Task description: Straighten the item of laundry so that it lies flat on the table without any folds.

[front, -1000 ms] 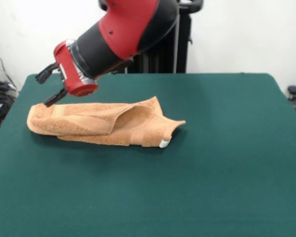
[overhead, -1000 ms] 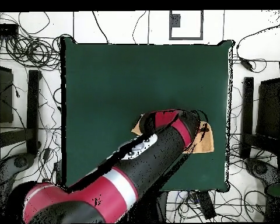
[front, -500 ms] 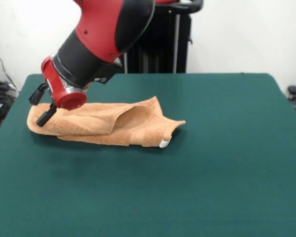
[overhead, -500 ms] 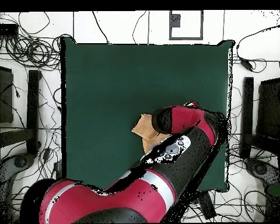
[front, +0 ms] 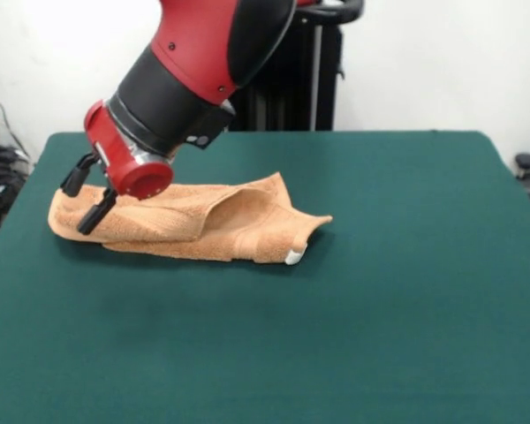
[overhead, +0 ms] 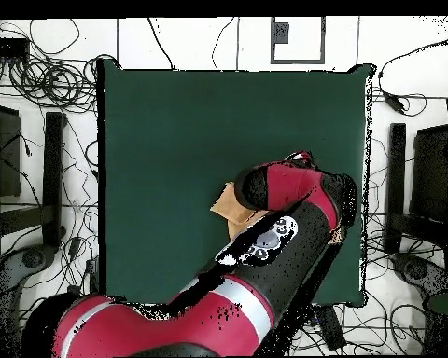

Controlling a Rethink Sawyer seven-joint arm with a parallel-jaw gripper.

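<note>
A red and black robot arm reaches down from above, its gripper [front: 87,196] at the left end of the towel [front: 185,223]. Two black fingers [front: 97,213] show, spread apart, both well above the terry at that end; they clamp nothing.

The towel, orange-tan, lies left of centre on the dark green table [front: 380,291], toward the far side. It is folded lengthwise into a long bundle, one layer curling open in the middle and a corner sticking out to the right. A small white tag [front: 294,257] hangs at its near right edge.

The cloth looks soft, light and limp, so it should drape and slide easily; an exposed corner or loose edge seems the best place to pinch.

No writing is legible on the tag or the arm.
</note>
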